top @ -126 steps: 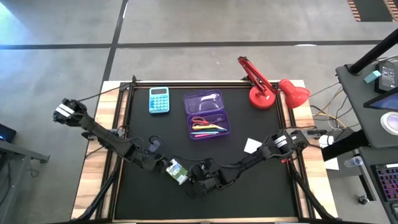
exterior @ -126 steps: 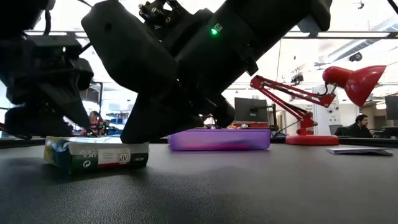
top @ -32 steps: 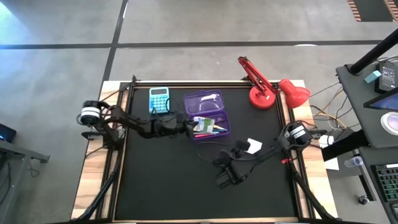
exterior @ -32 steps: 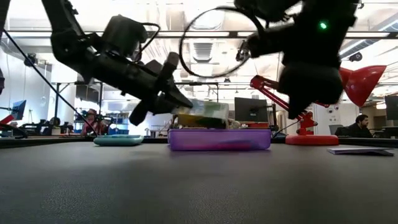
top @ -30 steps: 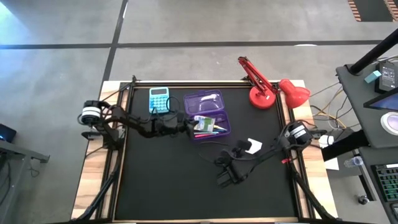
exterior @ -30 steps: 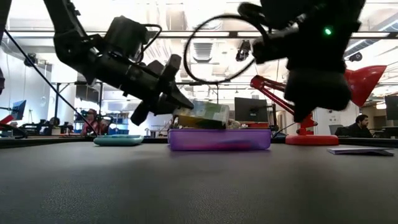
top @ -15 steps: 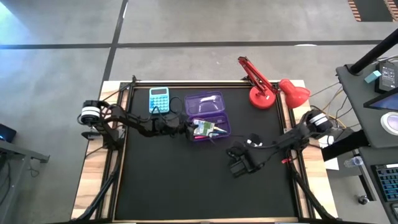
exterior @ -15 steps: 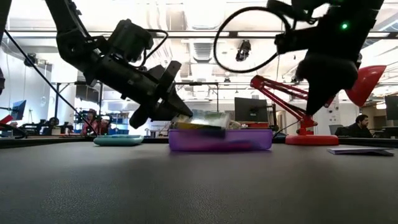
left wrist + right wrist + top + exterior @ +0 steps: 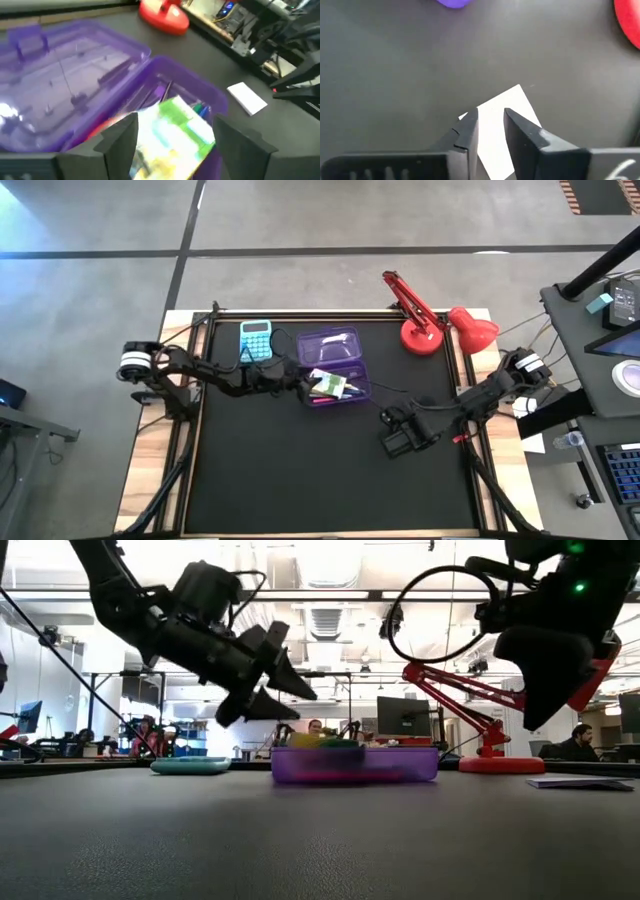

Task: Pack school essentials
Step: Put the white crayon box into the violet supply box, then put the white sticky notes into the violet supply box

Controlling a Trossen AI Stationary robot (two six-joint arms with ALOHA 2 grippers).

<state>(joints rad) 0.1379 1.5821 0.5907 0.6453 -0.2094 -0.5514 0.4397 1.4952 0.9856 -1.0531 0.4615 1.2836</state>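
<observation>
Packet's in the case, card next

My left hand (image 9: 170,142) spread above the green-and-white packet (image 9: 172,137); right hand (image 9: 490,127) slightly parted over the white square (image 9: 505,120). Flat card could slip.

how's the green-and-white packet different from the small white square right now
The green-and-white packet lies in the open purple plastic case, on top of the pens; the small white square lies flat on the black table, outside the case. The packet is printed and bulky; the square is plain and thin. Neither is gripped.
</observation>
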